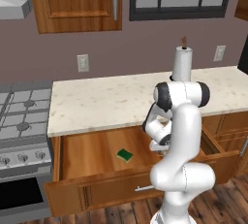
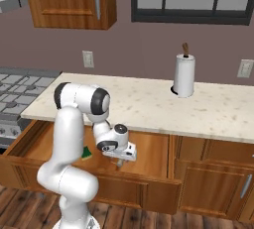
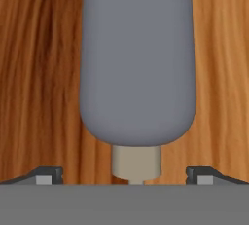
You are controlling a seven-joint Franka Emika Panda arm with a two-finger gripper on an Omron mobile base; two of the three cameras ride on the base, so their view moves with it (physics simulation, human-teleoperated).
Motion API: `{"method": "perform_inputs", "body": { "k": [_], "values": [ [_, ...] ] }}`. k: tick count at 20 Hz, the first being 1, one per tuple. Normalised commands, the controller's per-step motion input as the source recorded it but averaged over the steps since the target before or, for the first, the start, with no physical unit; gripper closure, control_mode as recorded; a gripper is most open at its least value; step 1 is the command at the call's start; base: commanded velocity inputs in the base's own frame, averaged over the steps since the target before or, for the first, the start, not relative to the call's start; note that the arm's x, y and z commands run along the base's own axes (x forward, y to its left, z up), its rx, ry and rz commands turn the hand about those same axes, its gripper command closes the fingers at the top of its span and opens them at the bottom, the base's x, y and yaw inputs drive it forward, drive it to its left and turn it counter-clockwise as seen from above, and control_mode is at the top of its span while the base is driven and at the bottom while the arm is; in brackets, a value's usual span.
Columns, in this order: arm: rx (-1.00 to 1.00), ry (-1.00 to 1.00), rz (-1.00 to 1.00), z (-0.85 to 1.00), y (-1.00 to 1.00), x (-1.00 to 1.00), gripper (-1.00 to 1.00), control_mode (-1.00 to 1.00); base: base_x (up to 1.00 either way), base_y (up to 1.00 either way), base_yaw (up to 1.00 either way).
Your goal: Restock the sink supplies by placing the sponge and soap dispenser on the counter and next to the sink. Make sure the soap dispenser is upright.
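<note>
Two finger tips are seen at the bottom corners of the hand view, spread to their widest, and nothing is held between them. The gripper (image 3: pixel 124 175) is poised low in the open drawer (image 1: pixel 92 152), directly over the soap dispenser (image 3: pixel 137 63). The bottle is lying on its side on the drawer floor — not upright. Its long axis runs straight up the hand view, with the brownish pump neck (image 3: pixel 136 160) nearest the camera and the rounded grey body extending away. That axis is thus crossed by the line between the tips, so a closing stroke is judged to fall across the bottle's width, near the neck and shoulder rather than mid-body.

The sponge (image 1: pixel 125 155) is lying flat in the same drawer, well apart from the gripper, toward the stove side. The counter (image 1: pixel 106 102) above carries a paper-towel roll (image 1: pixel 183 63); the sink is not seen — neither item is placed yet.
</note>
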Motion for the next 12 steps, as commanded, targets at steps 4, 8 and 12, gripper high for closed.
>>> {"method": "perform_inputs", "body": {
  "k": [4,8,12],
  "values": [
    [0.00,-0.03,0.00,-0.06,0.00,0.00,-1.00,-1.00,0.00,0.00,0.00],
    [0.00,-0.01,0.00,-0.11,0.00,0.00,-1.00,-1.00,0.00,0.00,0.00],
    [0.00,0.00,0.00,-0.16,0.00,0.00,-1.00,-1.00,0.00,0.00,0.00]
  ]
}}
